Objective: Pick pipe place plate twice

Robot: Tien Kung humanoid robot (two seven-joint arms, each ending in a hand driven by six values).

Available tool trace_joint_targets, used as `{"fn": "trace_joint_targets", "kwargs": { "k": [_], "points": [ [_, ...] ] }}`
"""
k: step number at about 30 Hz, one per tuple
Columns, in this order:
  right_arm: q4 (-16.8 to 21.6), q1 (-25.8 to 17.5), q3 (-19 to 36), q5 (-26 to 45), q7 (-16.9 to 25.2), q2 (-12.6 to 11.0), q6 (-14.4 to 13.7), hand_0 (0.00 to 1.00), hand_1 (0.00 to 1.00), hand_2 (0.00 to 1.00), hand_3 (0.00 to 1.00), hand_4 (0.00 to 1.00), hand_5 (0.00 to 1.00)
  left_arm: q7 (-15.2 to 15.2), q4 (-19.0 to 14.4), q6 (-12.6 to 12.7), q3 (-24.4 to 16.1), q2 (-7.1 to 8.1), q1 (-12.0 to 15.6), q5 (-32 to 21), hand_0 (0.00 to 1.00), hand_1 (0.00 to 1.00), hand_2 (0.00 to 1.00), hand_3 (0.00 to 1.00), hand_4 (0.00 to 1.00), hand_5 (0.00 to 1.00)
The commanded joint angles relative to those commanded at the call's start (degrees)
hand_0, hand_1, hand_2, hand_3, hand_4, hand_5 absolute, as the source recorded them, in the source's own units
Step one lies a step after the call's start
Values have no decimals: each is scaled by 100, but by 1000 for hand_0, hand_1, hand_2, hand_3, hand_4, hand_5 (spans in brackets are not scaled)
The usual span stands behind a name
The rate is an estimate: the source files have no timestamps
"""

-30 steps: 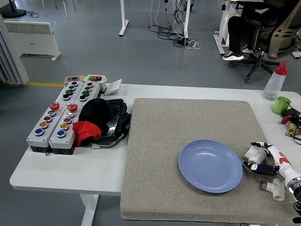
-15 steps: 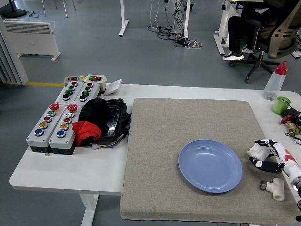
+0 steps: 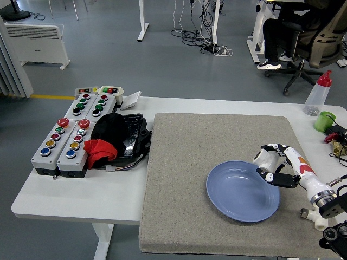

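Observation:
A round blue plate (image 3: 233,192) lies on the grey felt mat (image 3: 190,157), right of centre. My right hand (image 3: 272,164) reaches in from the lower right and hovers at the plate's upper right rim, its fingers shut on a short white pipe fitting (image 3: 263,158). A second white pipe fitting (image 3: 316,218) lies on the mat near the right edge, partly hidden behind my wrist. My left arm is out of sight.
Grey button boxes (image 3: 68,135) and a black tray with black and red cloth (image 3: 108,138) fill the table's left side. A clear bottle with a red cap (image 3: 317,95) and a green cup (image 3: 324,120) stand at the far right. A person sits on an office chair (image 3: 303,38) beyond.
My right hand has risen from the mat's right edge and moved left and away with the white pipe fitting, now reaching the plate's rim. The second fitting has stayed put.

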Motion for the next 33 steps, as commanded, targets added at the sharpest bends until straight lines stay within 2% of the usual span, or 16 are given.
{"fn": "trace_joint_targets", "kwargs": {
  "k": [1,6,7,12,13,18,19,23,24,25,33],
  "points": [
    [38,18,-77,1,-2,1,-7,443,552,583,620,580,240,-2,1,-1,5,0,-2,-5,633,610,643,728,644,998],
    [69,233,-645,-2,-66,73,10,443,552,583,620,580,240,-25,5,-10,52,0,-12,-63,633,610,643,728,644,998],
    [38,267,-757,-8,-87,96,42,563,622,609,666,582,246,-29,6,-13,63,0,-15,-77,633,610,643,727,644,998],
    [-124,352,-1105,-24,-206,191,207,563,622,609,666,582,246,-50,9,-20,92,0,-21,-117,633,610,643,727,644,998],
    [-166,372,-1160,-50,-224,210,231,786,742,735,738,604,286,-52,9,-20,97,0,-25,-121,632,610,642,726,643,998],
    [-284,407,-1247,-356,-284,260,369,786,742,735,738,604,286,-67,12,-26,153,0,-35,-179,632,610,642,726,643,998],
    [-290,403,-1240,-419,-240,259,344,998,972,998,934,826,366,-70,12,-27,162,0,-36,-189,633,609,642,726,644,998],
    [-279,387,-1183,-430,34,253,253,998,972,998,934,826,366,-66,10,-23,148,0,-37,-177,633,609,642,726,644,998],
    [-272,382,-1157,-401,57,254,286,998,972,998,934,826,366,-62,9,-22,142,0,-36,-170,633,609,642,726,644,998],
    [-267,379,-1137,-381,58,255,326,998,990,998,998,865,394,-60,8,-21,138,0,-35,-166,633,609,641,725,645,998],
    [-234,322,-1020,-231,22,229,513,998,990,998,998,886,411,-25,-2,6,53,0,-17,-65,632,608,641,725,645,998]
  ]
}}
